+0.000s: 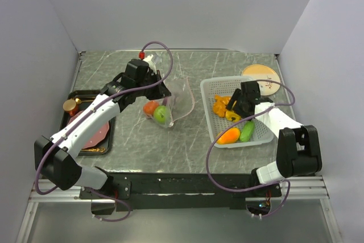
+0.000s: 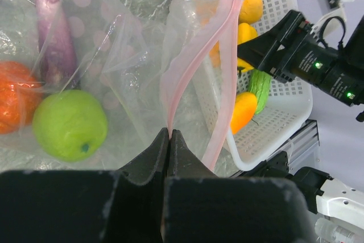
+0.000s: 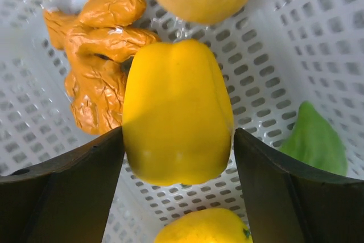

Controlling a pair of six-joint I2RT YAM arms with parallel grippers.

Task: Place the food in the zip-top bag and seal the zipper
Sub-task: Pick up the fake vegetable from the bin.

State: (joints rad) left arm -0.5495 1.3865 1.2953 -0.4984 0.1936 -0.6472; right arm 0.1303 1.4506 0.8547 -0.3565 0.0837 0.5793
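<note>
Grey marbled table (image 1: 187, 140) under both arms. Left hand (image 2: 169, 136), bottom centre of its wrist view, is pinched shut on the zip-top bag (image 2: 131, 66) right at the pink zipper (image 2: 223, 95). Green apple (image 2: 69, 124), tomato (image 2: 14, 98) and eggplant (image 2: 54, 38) lie inside, at left. Right hand (image 3: 178, 157) stands wide in the white basket (image 3: 318, 44) — fingers flush against both sides of the yellow pepper (image 3: 176, 106); whether they grip it, I cannot tell. Mango (image 1: 229, 136) and cucumber (image 1: 247, 131) lie at the basket's lower end in the top view.
</note>
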